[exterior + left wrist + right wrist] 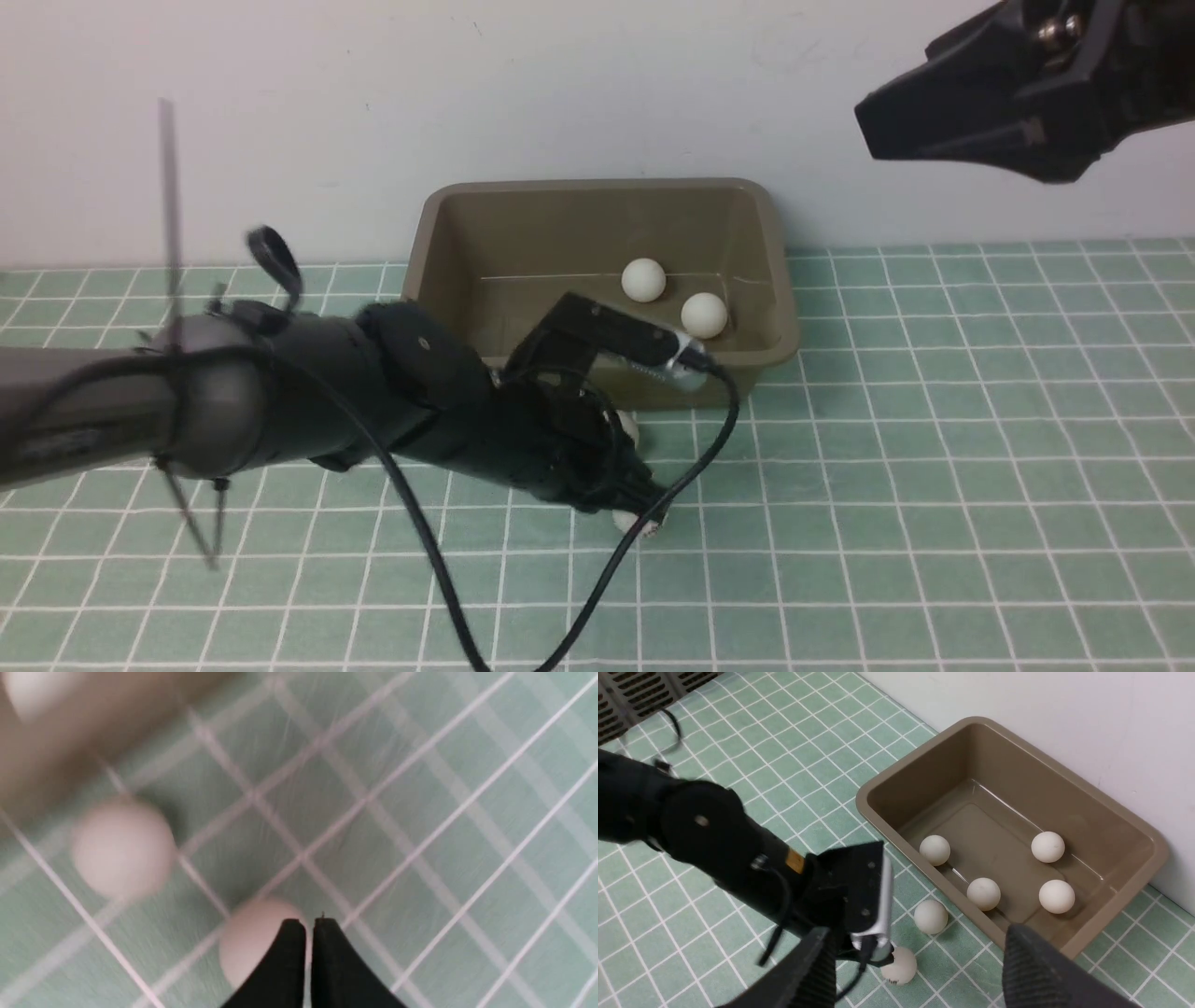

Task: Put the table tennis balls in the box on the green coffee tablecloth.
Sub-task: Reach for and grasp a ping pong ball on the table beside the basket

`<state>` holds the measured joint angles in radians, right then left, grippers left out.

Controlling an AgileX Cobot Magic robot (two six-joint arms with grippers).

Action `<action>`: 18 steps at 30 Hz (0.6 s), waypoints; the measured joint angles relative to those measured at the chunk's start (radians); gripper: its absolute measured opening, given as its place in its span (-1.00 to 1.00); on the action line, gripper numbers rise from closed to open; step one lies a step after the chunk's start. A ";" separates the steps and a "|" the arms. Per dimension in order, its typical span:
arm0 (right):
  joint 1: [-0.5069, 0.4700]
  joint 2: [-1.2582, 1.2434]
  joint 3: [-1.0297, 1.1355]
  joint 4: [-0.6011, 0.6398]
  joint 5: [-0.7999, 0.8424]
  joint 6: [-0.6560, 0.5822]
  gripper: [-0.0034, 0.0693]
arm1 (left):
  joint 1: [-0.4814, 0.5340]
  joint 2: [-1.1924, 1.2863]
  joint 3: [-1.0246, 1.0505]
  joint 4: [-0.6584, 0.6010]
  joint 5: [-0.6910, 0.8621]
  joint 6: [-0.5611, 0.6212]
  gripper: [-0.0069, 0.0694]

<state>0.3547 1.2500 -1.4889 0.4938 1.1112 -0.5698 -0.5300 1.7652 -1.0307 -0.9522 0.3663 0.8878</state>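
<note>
Box (597,187) long axis along the wall (560,84); left end effector (309,924) closed, empty, beside 1 ball (247,940); right end effector (920,933) wide.

The table tennis balls (1048,847) look matte, the box (1017,765) smooth semi-glossy plastic, the tablecloth (784,742) woven cloth.

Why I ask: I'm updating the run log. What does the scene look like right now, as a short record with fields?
box: by the wall, on the green tablecloth
table tennis balls in box: four
table tennis balls on cloth: two, just outside the box
left gripper: shut, empty; one ball lies beside its tips, not between them
right gripper: open, empty, raised off to the side
task: unfinished
</note>
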 joint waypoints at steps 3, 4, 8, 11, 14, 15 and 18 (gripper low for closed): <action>0.000 0.000 0.000 0.001 0.000 0.000 0.30 | -0.001 -0.089 0.000 -0.001 -0.019 0.017 -0.83; 0.000 0.000 0.000 0.001 -0.001 0.000 0.30 | -0.001 -0.109 0.000 -0.001 -0.033 0.027 -0.83; 0.000 0.000 0.000 0.001 -0.001 0.000 0.30 | 0.007 -0.180 0.000 -0.001 -0.084 0.072 -0.83; 0.000 0.000 0.000 0.000 -0.002 0.000 0.30 | 0.017 -0.194 0.000 -0.001 -0.050 0.079 -0.83; 0.000 0.000 0.000 0.000 -0.008 0.000 0.30 | 0.021 -0.194 0.000 0.017 0.035 0.079 -0.80; 0.000 0.000 0.000 0.000 -0.008 0.000 0.30 | 0.022 -0.194 0.000 0.030 0.054 0.079 -0.76; 0.000 0.000 0.000 -0.007 -0.008 0.000 0.30 | 0.031 -0.192 0.000 0.101 0.113 0.062 -0.61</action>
<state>0.3547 1.2500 -1.4889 0.4865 1.1034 -0.5698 -0.4986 1.5731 -1.0307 -0.8515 0.4788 0.9498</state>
